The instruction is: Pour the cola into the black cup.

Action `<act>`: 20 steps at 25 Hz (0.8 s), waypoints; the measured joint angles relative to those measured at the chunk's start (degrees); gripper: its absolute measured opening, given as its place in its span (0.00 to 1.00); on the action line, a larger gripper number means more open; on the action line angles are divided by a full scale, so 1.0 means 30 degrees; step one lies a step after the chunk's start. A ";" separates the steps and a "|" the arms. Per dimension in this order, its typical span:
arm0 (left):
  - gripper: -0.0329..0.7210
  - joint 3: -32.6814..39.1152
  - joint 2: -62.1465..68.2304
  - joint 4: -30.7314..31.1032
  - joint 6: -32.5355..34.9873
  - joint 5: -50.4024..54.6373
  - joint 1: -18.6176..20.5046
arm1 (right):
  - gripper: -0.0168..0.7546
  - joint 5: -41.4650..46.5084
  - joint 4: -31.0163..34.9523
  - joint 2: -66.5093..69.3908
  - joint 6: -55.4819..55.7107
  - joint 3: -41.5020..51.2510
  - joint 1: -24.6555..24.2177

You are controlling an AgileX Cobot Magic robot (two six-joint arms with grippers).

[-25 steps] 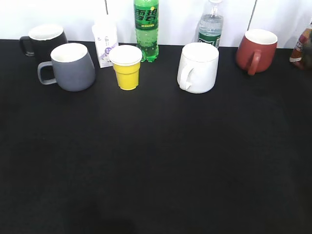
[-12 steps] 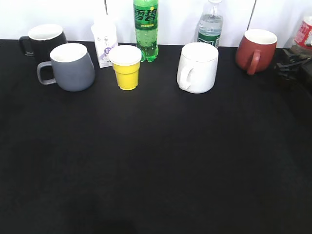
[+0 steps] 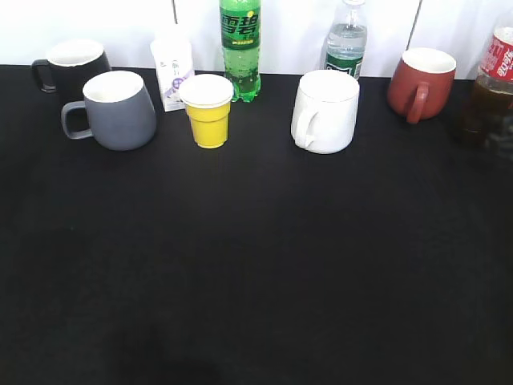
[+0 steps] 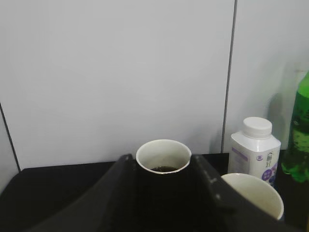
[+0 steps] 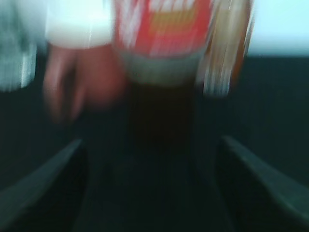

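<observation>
The cola bottle (image 3: 490,80) stands upright at the far right edge of the black counter (image 3: 256,265), just right of the reddish-brown mug (image 3: 420,83). The right gripper (image 5: 154,159) is blurred; its fingers (image 5: 43,188) are spread wide with the bottle ahead between them, not touching. The black cup (image 3: 70,67) sits at the far left rear, behind the grey mug (image 3: 116,109). The left gripper (image 4: 161,179) has its fingers (image 4: 108,193) spread, flanking the black cup (image 4: 163,162), which holds a little dark liquid.
</observation>
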 joint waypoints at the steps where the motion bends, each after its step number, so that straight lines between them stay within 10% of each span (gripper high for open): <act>1: 0.44 0.0000 -0.0272 0.0446 -0.0629 0.1853 -0.0970 | 0.81 0.4829 -0.0392 -0.1566 0.0000 -0.0596 0.0217; 5: 0.50 -0.0998 -0.2770 -0.0964 -0.1101 1.3181 -0.7260 | 0.80 2.1187 -0.0471 -0.4799 0.0017 -0.5188 0.1826; 9: 0.58 -0.3590 -0.4586 -0.5911 0.2197 2.2834 -1.2331 | 0.78 2.6694 -0.0185 -0.7225 0.0017 -0.7018 0.3357; 12: 0.77 -0.4544 -0.8311 -0.8592 0.5116 2.6999 -1.2907 | 0.78 2.8769 0.0532 -1.2266 -0.0258 -0.6513 0.3490; 20: 0.75 -0.2000 -2.1695 -1.0809 0.6670 3.2160 -1.2942 | 0.78 3.4632 0.3399 -2.7307 -0.1848 -0.1435 0.3512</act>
